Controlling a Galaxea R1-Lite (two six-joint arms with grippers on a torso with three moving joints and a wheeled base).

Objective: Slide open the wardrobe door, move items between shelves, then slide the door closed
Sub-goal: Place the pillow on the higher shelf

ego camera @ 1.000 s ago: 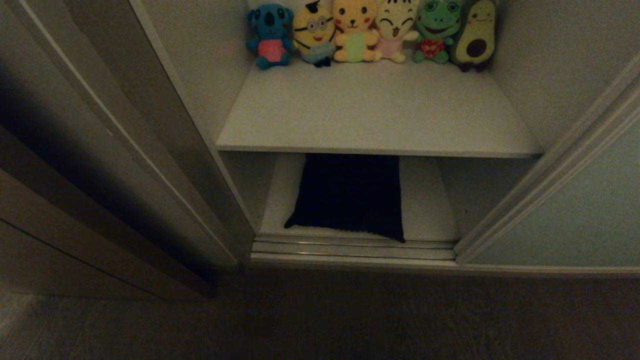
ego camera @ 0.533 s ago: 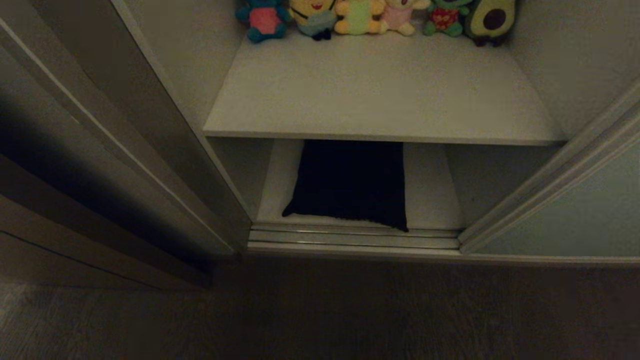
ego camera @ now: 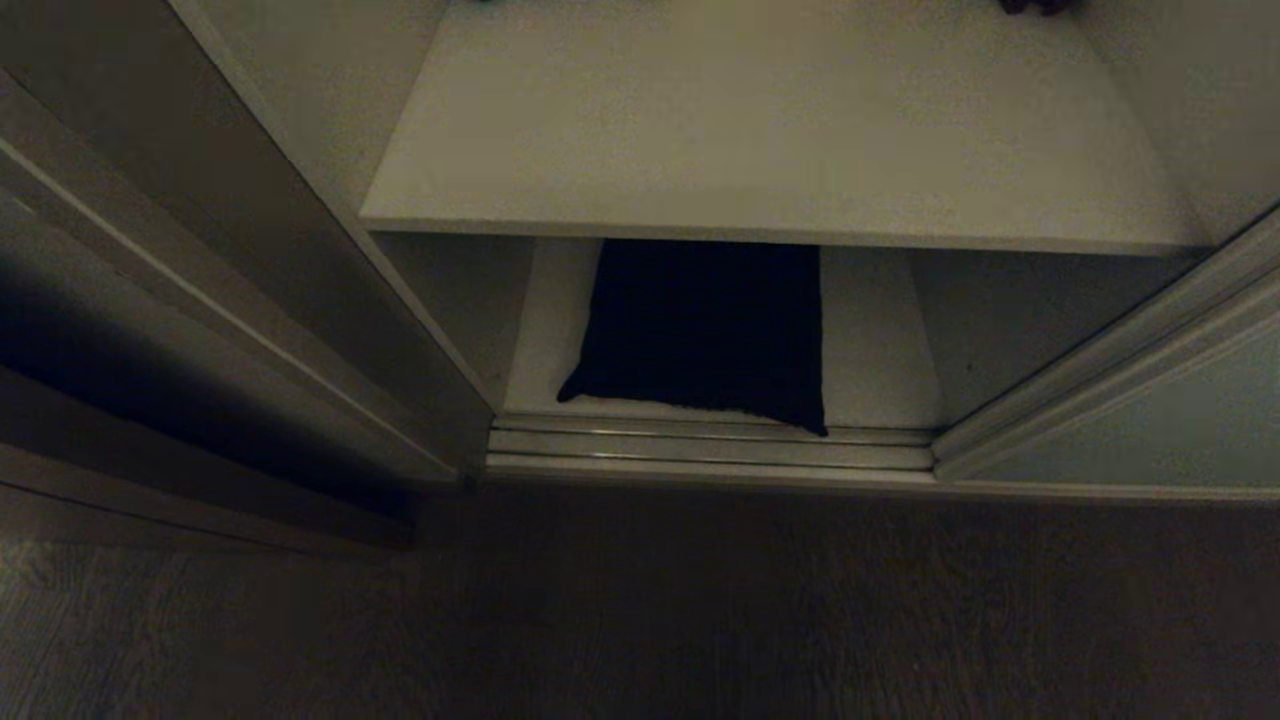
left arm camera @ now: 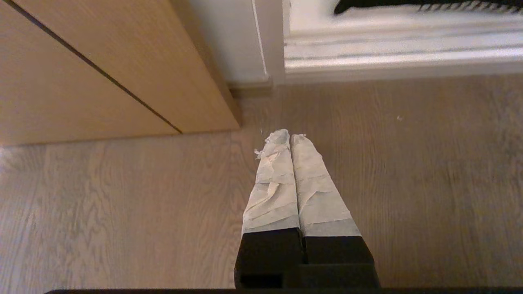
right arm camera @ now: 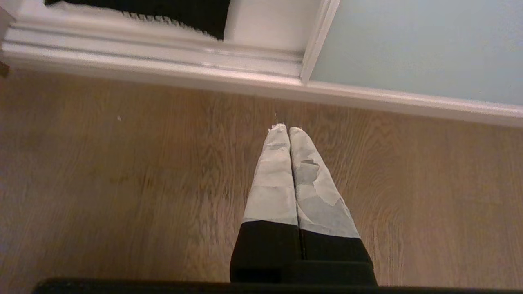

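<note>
1. Right now I am keeping both grippers pressed together and holding nothing: my left gripper (left arm camera: 291, 136) is hanging over the bare floor (ego camera: 700, 620) near the brown side panel (left arm camera: 81, 81), and my right gripper (right arm camera: 284, 128) is hanging over the floor just short of the track (right arm camera: 163, 61). Neither is showing in the head view; both arms are looking parked, fingers pointing down toward the wardrobe's foot.
2. Just past the track, the black garment (ego camera: 705, 335) is lying folded on the lower shelf (ego camera: 880, 350), its front edge touching the track.
3. To my right, the door (ego camera: 1150, 430) is standing slid aside, so I am judging the opening step done.
4. Above and farther in, the upper shelf (ego camera: 760, 130) is showing a wide bare board. I am seeing no rust-brown or pale knit garment anywhere.
5. As I am reading it, the moving of items is what is left, at least for the black garment, and then the closing of the door.
</note>
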